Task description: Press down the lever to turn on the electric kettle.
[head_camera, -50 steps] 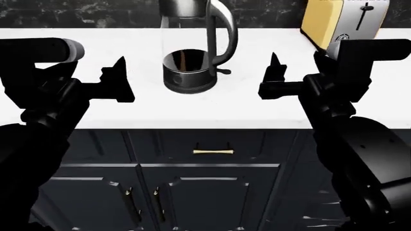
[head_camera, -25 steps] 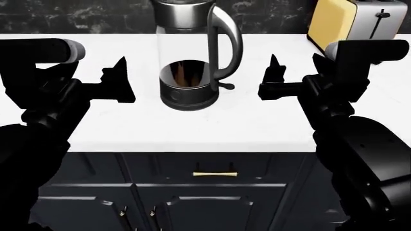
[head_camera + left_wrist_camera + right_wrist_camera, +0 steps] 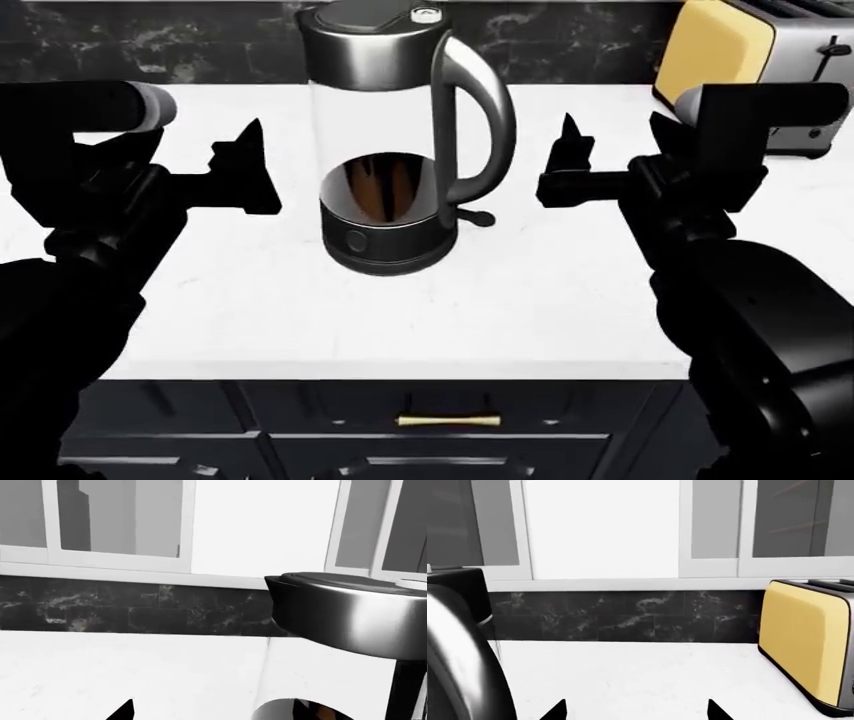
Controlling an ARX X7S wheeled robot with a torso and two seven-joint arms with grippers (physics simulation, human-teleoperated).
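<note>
The electric kettle stands on the white counter, a clear glass cylinder with a steel lid, a curved steel handle and a dark round base. The lever is a small dark tab at the handle's foot, on the kettle's right. My left gripper is open and empty, left of the kettle and apart from it. My right gripper is open and empty, right of the handle, higher than the lever. The left wrist view shows the kettle's lid; the right wrist view shows the kettle's handle.
A yellow and silver toaster stands at the back right of the counter, also in the right wrist view. A dark marbled backsplash runs behind. Dark cabinets with a brass drawer pull lie below the counter's front edge.
The head view has shifted: kettle, counter and toaster now sit lower in the picture and the whole kettle with its lid shows. Both arms hold the same pose, grippers still open.
</note>
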